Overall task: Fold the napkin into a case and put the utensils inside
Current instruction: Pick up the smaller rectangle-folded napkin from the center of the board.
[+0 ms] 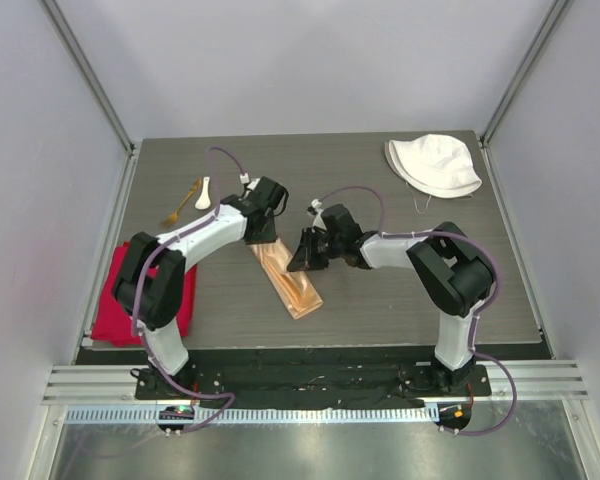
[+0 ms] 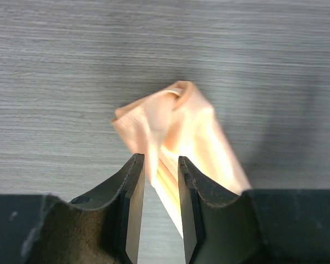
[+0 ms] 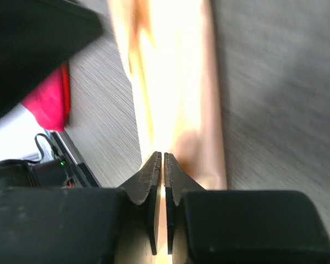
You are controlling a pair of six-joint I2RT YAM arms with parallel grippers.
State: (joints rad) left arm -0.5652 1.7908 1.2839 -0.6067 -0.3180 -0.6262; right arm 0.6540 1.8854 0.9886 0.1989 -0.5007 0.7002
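The peach-orange napkin (image 1: 291,281) lies as a narrow layered strip, the case, running diagonally at the table's middle. My left gripper (image 1: 263,238) hovers over its far end, open. In the left wrist view the cloth (image 2: 181,118) shows beyond the left gripper (image 2: 160,158), with its layered edge in the gap and nothing pinched. My right gripper (image 1: 306,256) is over the strip's right side. In the right wrist view the right gripper (image 3: 163,155) has its jaws parted by a thin slit above the cloth (image 3: 181,82). The utensils, a white spoon (image 1: 203,193) and a gold fork (image 1: 180,206), lie at the far left.
A bright red cloth (image 1: 145,295) lies at the table's left edge, also seen as a red cloth (image 3: 47,102) in the right wrist view. A white fabric hat (image 1: 432,165) sits at the far right corner. Grey walls enclose the table on three sides.
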